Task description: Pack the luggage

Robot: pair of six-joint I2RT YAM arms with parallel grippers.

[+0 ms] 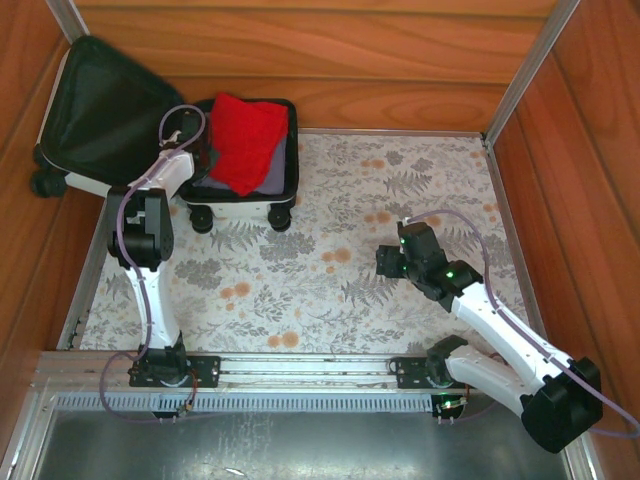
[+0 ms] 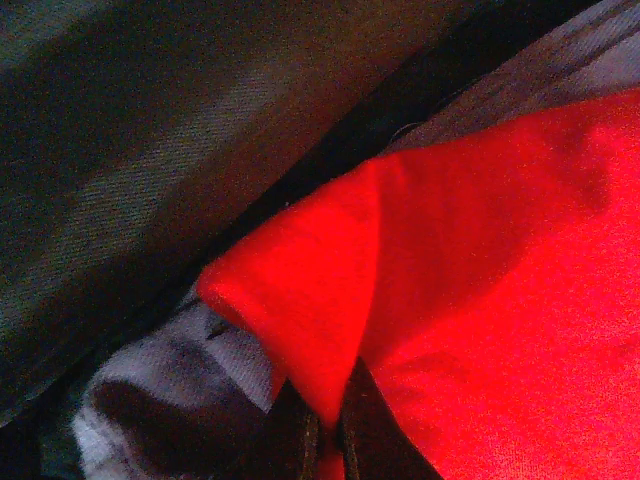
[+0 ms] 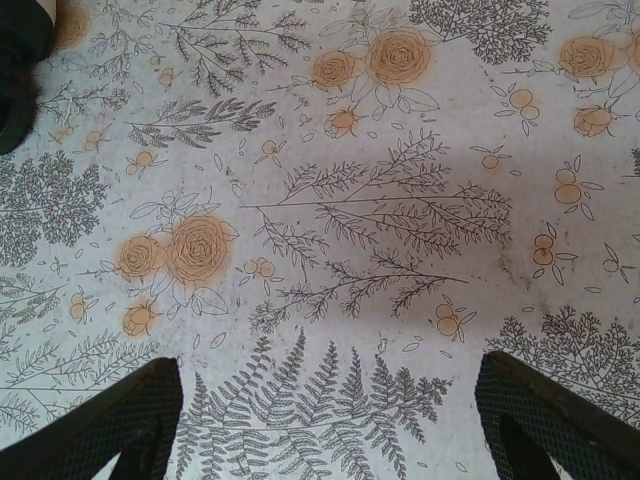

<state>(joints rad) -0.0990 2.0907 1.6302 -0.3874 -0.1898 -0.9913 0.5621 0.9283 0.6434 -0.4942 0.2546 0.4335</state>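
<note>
The luggage (image 1: 245,205) lies open at the back left of the table, its black-lined lid (image 1: 100,110) leaning against the wooden wall. A red cloth (image 1: 245,140) lies in the base half over a grey garment (image 2: 160,370). My left gripper (image 1: 200,152) is at the base's left side, shut on a fold of the red cloth (image 2: 470,300), which is pinched between its dark fingers (image 2: 290,440). Black lining (image 2: 150,150) lies beyond the fold. My right gripper (image 1: 385,262) hovers open over the floral tablecloth (image 3: 330,200), far right of the luggage, with nothing between its fingers (image 3: 110,430).
Wooden walls close in the back and both sides, with a metal post (image 1: 530,70) at the back right corner. The suitcase's black wheels (image 1: 280,218) point toward the table's middle. A dark rounded object (image 3: 15,80) sits at the top left corner of the right wrist view.
</note>
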